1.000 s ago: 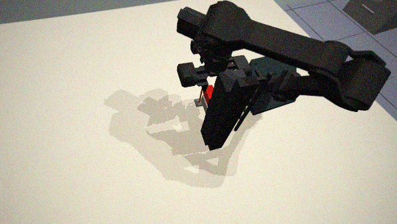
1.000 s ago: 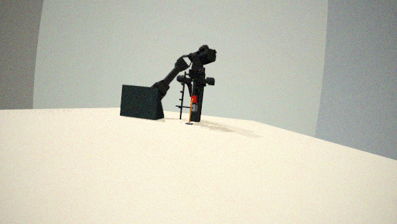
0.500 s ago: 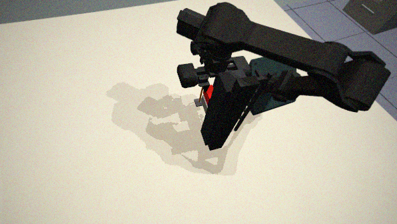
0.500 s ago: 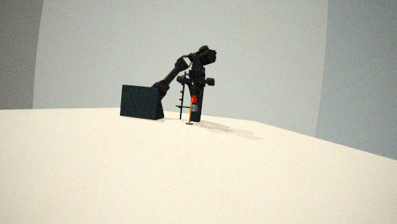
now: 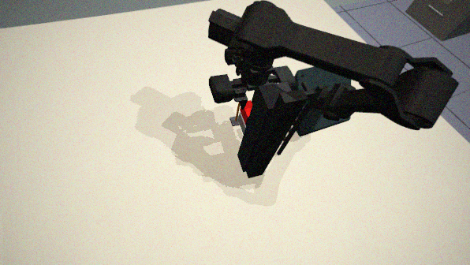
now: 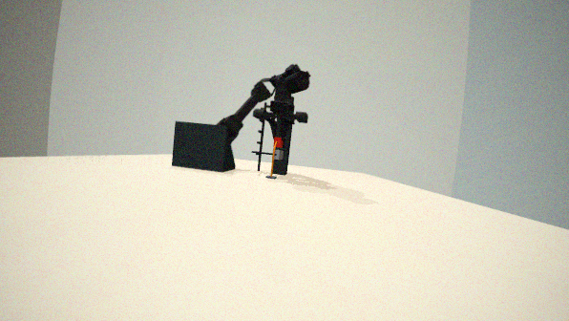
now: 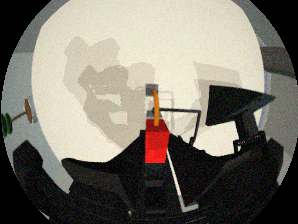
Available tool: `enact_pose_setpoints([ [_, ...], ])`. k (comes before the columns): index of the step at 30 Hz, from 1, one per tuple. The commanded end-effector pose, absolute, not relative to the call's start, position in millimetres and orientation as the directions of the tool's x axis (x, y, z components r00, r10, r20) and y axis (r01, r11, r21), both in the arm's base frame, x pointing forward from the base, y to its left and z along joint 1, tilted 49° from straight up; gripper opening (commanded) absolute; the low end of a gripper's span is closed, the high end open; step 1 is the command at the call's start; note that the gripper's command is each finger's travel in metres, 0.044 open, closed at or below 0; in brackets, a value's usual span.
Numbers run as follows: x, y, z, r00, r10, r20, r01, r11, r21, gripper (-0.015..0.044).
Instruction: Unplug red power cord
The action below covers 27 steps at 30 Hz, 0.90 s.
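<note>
The red plug (image 5: 248,109) (image 6: 278,141) (image 7: 156,141) is at the face of a tall dark upright block (image 5: 256,138) (image 6: 283,167), which appears to be the power strip or its mount. My gripper (image 5: 246,104) (image 6: 278,138) (image 7: 156,136) is shut on the red plug, with a finger on each side. Its far finger is hidden in the top view. An orange cord (image 5: 237,112) (image 6: 273,162) (image 7: 156,107) runs from the plug to a small grey plate (image 5: 233,121) (image 6: 271,177) (image 7: 151,89) on the table. Whether the plug's prongs are in a socket cannot be seen.
A light grey block (image 6: 279,154) is just below the plug. A thin dark frame (image 5: 286,139) (image 6: 260,143) (image 7: 198,122) stands beside the upright block. The dark base box (image 5: 323,123) (image 6: 198,145) (image 7: 225,105) is behind it.
</note>
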State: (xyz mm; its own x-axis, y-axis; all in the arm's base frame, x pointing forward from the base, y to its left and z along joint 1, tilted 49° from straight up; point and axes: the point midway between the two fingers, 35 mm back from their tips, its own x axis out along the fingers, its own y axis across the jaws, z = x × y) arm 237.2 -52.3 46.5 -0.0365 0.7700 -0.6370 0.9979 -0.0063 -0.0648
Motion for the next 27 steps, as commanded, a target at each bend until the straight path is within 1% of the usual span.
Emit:
enact_pose_setpoints([
  [1, 237, -69, 32, -0.036, 0.748, -0.662, 0.998, -0.009, -0.064, 0.0],
  [27, 230, -100, 5, -0.033, 0.747, -0.664, 0.998, -0.012, -0.063, 0.0],
])
